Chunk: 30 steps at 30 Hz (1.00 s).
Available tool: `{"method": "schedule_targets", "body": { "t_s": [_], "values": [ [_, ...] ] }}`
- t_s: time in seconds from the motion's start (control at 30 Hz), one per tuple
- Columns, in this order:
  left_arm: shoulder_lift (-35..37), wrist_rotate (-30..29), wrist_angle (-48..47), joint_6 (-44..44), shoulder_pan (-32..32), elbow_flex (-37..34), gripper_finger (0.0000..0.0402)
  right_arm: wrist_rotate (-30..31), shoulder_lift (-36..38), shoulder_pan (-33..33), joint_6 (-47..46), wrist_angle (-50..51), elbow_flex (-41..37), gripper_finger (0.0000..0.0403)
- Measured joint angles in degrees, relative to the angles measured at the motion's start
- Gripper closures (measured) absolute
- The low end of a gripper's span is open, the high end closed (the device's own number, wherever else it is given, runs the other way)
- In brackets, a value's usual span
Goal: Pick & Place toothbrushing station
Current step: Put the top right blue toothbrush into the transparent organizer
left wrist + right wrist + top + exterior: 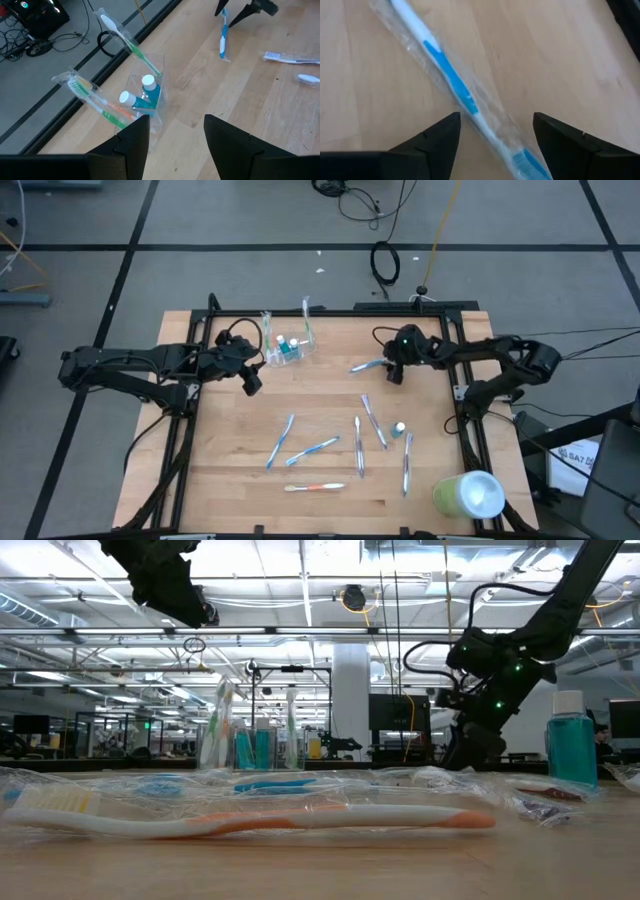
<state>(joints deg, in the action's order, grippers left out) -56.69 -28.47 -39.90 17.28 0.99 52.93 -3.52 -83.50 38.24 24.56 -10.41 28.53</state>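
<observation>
The small clear cup [285, 346] stands upright near the table's far edge, left of middle. It holds two wrapped green toothbrushes [125, 40] and two white-capped teal tubes [146, 95]. My left gripper [175, 125] hovers open just left of and nearer than the cup [150, 85], with nothing between its fingers. My right gripper [496, 125] is open low over the far right of the table [395, 372]. A wrapped blue-and-white toothbrush [445, 70] lies flat on the wood and runs slantwise between its fingers, which stand on either side of it.
Several more wrapped toothbrushes [320, 448] lie across the middle and near part of the table, with an orange one [315, 487] nearest. A small white-capped tube [399, 428] stands right of middle. A lime-green cylinder [468, 493] lies at the near right corner. Dark frame rails [468, 415] border the board.
</observation>
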Motion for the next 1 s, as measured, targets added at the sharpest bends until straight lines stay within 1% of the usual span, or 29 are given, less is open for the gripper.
{"method": "schedule_targets", "body": {
  "t_s": [0.13, 0.23, 0.6, 0.77, 1.0],
  "values": [
    [0.00, 0.00, 0.08, 0.00, 0.00, 0.00, 0.0206, 0.21, -2.16, 0.03, -0.05, -2.19, 0.03, 0.0167],
    [0.00, 0.00, 0.07, 0.00, 0.00, 0.00, 0.0206, 0.20, -2.32, 0.07, -0.01, -2.51, 0.01, 0.0184],
    [0.00, 0.02, 0.06, -0.28, 0.00, 0.00, 0.0206, -0.48, -2.37, -0.07, 0.12, 0.80, -0.01, 0.0299],
    [0.00, 0.02, 0.04, -0.30, 0.00, 0.00, 0.0206, 0.44, -2.37, -1.83, -0.32, 0.90, -0.04, 0.0340],
    [0.00, 0.02, 0.04, -0.33, 0.00, 0.00, 0.0206, 1.33, -1.69, -5.28, -3.97, -1.59, -0.15, 0.0389]
  ]
}}
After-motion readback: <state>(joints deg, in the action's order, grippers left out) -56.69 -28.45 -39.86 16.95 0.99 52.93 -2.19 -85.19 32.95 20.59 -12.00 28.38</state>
